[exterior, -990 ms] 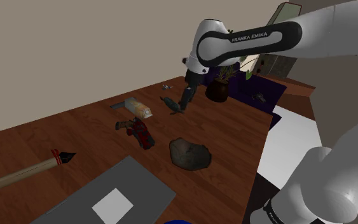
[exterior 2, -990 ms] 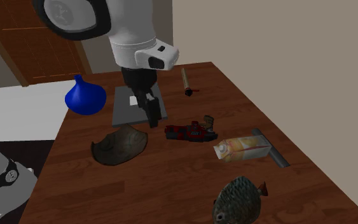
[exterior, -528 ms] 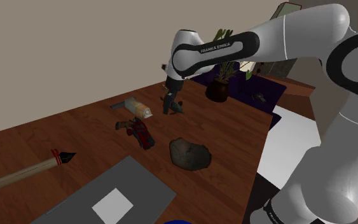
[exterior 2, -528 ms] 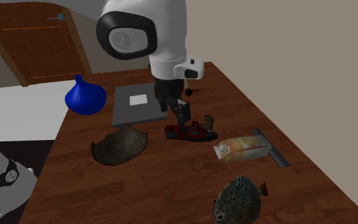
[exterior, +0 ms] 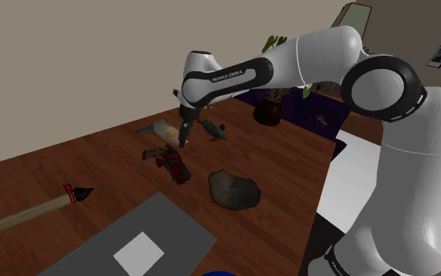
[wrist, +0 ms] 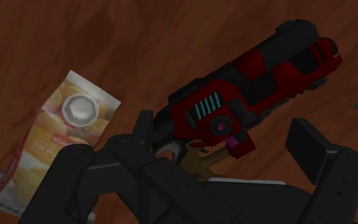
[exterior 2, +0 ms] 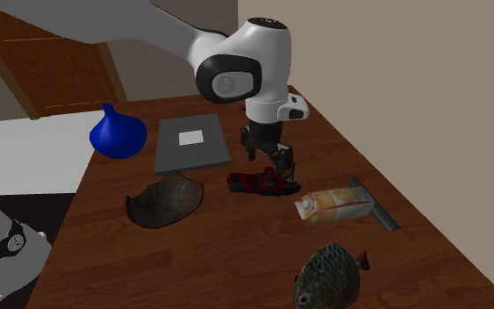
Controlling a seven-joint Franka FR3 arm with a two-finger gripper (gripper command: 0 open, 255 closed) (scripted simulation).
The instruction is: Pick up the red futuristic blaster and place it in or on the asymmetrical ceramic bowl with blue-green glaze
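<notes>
While the gripper [exterior 2: 280, 162] hangs just above the red-and-black blaster [exterior 2: 262, 183], its fingers stand apart and clasp nothing. The blaster lies flat on the wooden surface [exterior 2: 236, 255], and in the wrist view it sits beyond the open fingers, with neither one closed on it. A juice carton [exterior 2: 334, 204] lies just beside the blaster, on the second exterior view's right. The dark, uneven bowl [exterior 2: 166, 200] rests on the same surface, near the blaster on that view's left but not touching it. A grey board [exterior 2: 191, 142] lies beyond the bowl.
</notes>
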